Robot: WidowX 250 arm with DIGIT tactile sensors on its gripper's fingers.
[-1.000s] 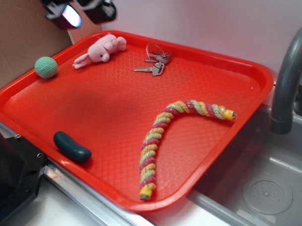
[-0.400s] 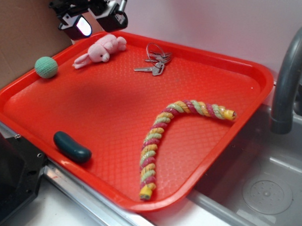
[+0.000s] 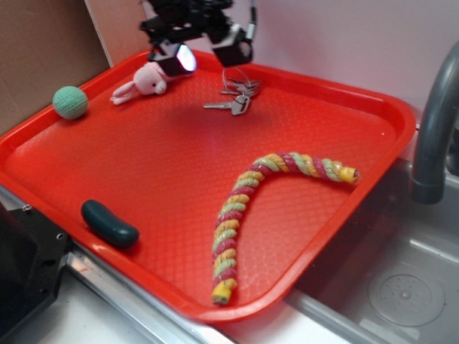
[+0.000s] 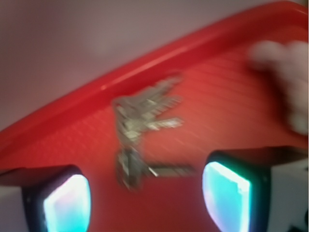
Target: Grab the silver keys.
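Green ball: upper left of the exterior view, on the red tray, near its left rim.
Dark green pickle-shaped toy: lower left of the tray, lying close to the near rim.
Pink plush bunny: upper left of centre, lying on the tray, partly behind the left finger; in the wrist view it is only a pale blur at the right edge.
Gripper: top centre of the exterior view, hanging above the tray's far part; its fingers are spread apart with nothing between them. In the wrist view the two lit pads sit at the lower left and lower right corners.
Silver keys: top centre, flat on the tray near the far rim, just right of the gripper and below it. Wire rings lie toward the far rim; one key points left toward the bunny. In the wrist view the bunch lies between the two pads, long axis running up-down in the frame, blades pointing right.
Twisted rope toy: centre right, bent in an arc from the near rim to the right side.
Grey faucet: right edge, beside the tray.
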